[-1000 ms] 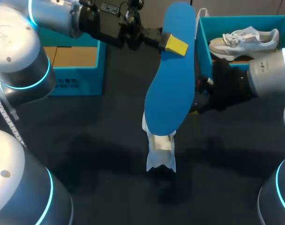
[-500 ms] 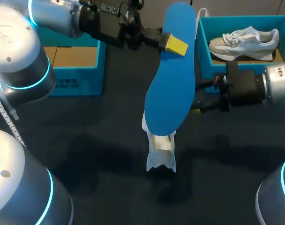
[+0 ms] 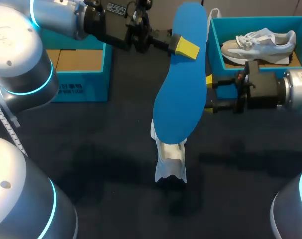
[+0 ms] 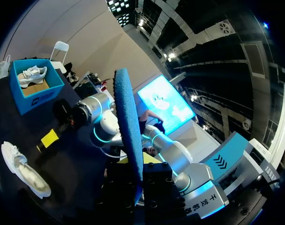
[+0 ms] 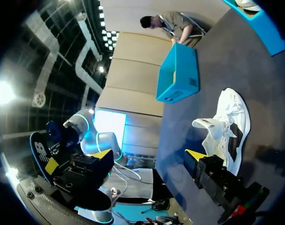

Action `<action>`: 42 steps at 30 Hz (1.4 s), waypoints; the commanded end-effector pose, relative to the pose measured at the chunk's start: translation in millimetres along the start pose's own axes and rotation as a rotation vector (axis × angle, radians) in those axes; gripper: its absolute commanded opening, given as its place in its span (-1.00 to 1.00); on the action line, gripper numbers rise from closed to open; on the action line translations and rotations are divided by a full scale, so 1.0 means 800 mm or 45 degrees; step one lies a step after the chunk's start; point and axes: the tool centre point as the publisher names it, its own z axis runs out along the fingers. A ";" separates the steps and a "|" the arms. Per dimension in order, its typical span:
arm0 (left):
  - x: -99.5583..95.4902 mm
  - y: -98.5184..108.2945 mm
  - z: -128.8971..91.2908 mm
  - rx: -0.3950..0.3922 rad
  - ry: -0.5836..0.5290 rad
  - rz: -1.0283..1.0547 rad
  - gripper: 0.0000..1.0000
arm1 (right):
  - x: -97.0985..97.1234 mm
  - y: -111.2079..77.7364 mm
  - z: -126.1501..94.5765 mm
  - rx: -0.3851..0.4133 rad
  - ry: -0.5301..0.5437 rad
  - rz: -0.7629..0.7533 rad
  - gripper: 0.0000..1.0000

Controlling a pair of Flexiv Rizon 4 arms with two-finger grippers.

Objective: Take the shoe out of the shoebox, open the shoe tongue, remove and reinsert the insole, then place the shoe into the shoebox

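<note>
My left gripper (image 3: 183, 47) is shut on the upper part of a long blue insole (image 3: 179, 84), which hangs upright in the air over the middle of the table. In the left wrist view the insole (image 4: 128, 126) stands edge-on between my fingers. Below it, a white shoe (image 3: 169, 157) lies on the dark table, also seen as the shoe (image 4: 25, 171) and the shoe (image 5: 227, 126). My right gripper (image 3: 209, 94) is open just right of the insole's lower half, nothing between its fingers. In its own view the right gripper (image 5: 149, 157) spreads wide, with the shoe ahead of it.
A blue shoebox (image 3: 216, 50) at the back right holds a second white and grey shoe (image 3: 260, 42). Another blue box (image 3: 81, 82) with a brown inside stands at the back left; this box (image 5: 177, 75) lies beyond the shoe in the right wrist view.
My right arm has drawn back to the right and its wrist has turned, so the open fingers now show beside the insole. The left arm, insole and shoe have stayed put.
</note>
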 end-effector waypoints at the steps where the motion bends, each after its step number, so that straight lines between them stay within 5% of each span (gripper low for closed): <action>1: 0.000 0.000 0.001 -0.001 -0.002 -0.001 -1.00 | 0.001 -0.006 0.002 -0.014 -0.004 0.002 1.00; 9: 0.000 0.000 0.001 -0.001 -0.002 -0.001 -1.00 | 0.001 -0.006 0.002 -0.014 -0.004 0.002 1.00; 10: -0.002 0.006 0.000 -0.085 -0.053 0.112 -1.00 | 0.001 -0.006 0.002 -0.014 -0.004 0.002 1.00; 15: -0.001 0.014 -0.009 -0.158 -0.086 0.401 -1.00 | 0.001 -0.006 0.002 -0.014 -0.004 0.002 1.00; 24: -0.025 0.028 -0.016 -0.214 -0.267 0.952 -1.00 | 0.001 -0.006 0.002 -0.014 -0.004 0.002 1.00; 29: -0.043 0.041 -0.012 -0.151 -0.392 1.284 -1.00 | 0.001 -0.006 0.002 -0.014 -0.004 0.002 1.00; 35: -0.068 0.043 -0.009 0.044 -0.475 1.492 -1.00 | 0.001 -0.006 0.002 -0.014 -0.004 0.002 1.00; 42: -0.071 0.043 -0.008 0.040 -0.471 1.470 -1.00 | 0.001 -0.006 0.002 -0.014 -0.004 0.002 1.00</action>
